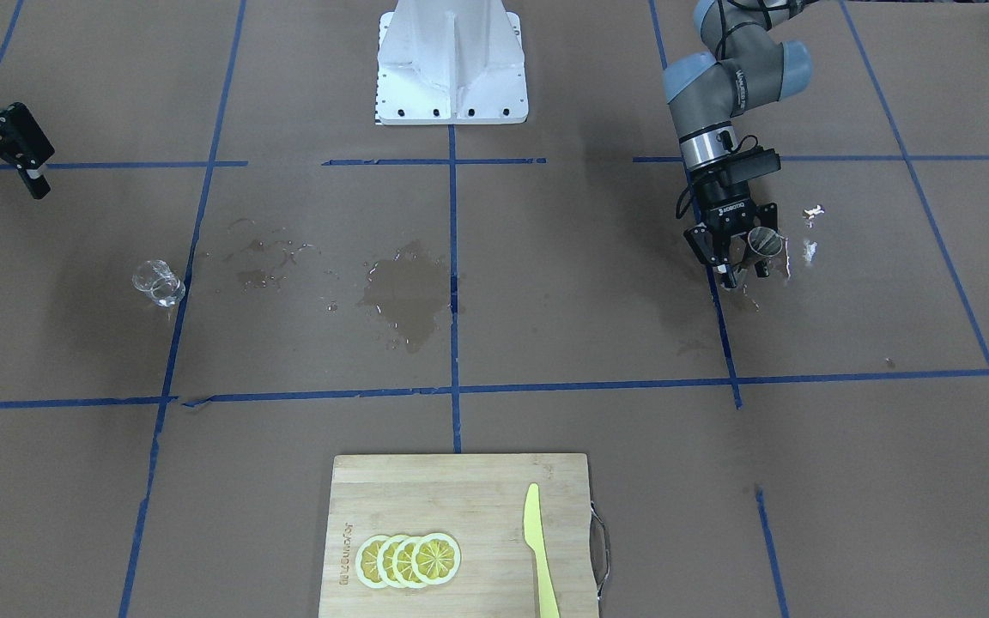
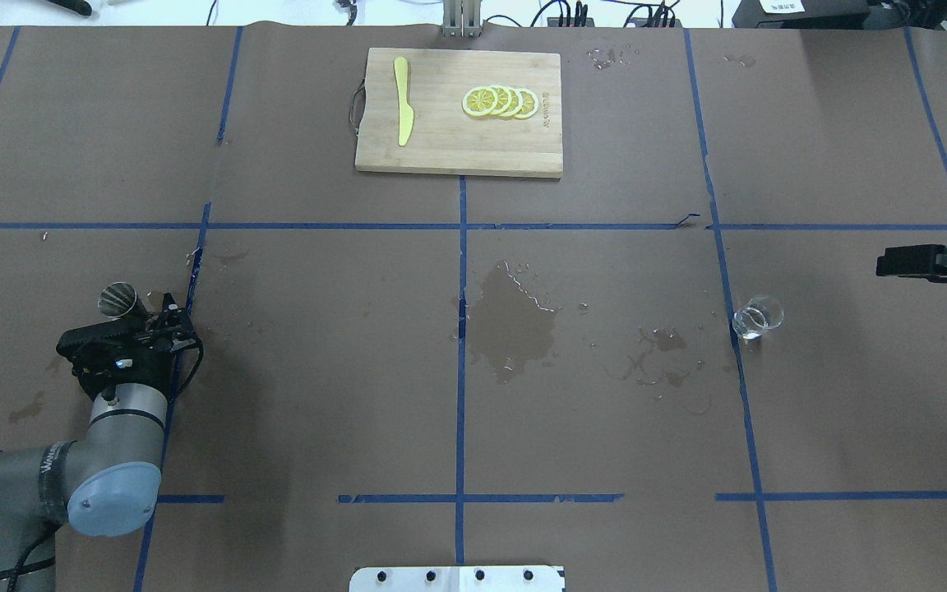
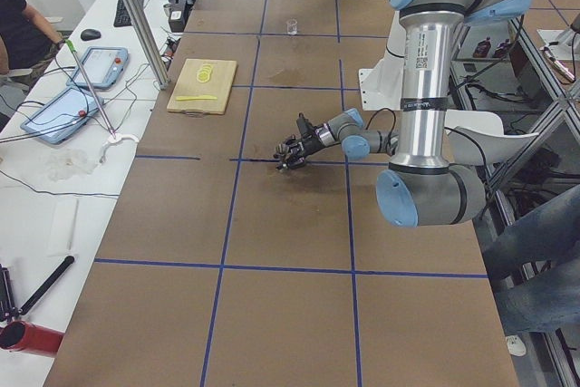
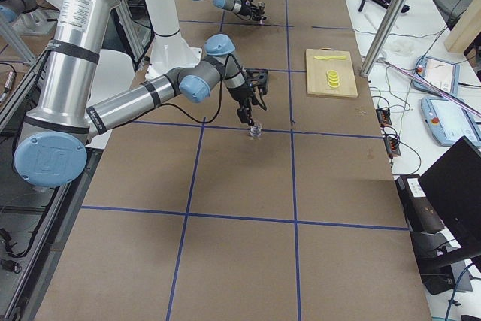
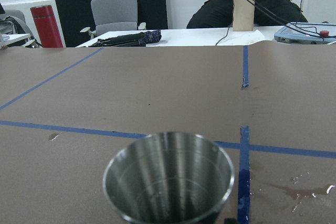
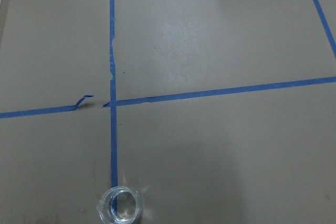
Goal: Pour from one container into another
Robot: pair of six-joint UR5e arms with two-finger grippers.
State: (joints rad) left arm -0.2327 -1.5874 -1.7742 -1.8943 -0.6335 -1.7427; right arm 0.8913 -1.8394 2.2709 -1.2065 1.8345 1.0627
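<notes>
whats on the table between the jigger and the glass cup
Only wet spill patches on the brown paper, crossed by blue tape lines; the overhead view shows nothing else between the jigger and the glass cup.

Left gripper point(image 1: 739, 257) is showing white ROBOTIQ lettering on its black body, barely readable. Right gripper point(image 1: 5, 154) is carrying the same kind of white mark, cut off at the frame edge, unreadable. Cutting board point(image 1: 460, 532) is bearing a burnt-in brand stamp near the lemon slices point(image 1: 409, 560), too small to make out. Left arm point(image 2: 54, 485) is showing faint lettering, illegible.
</notes>
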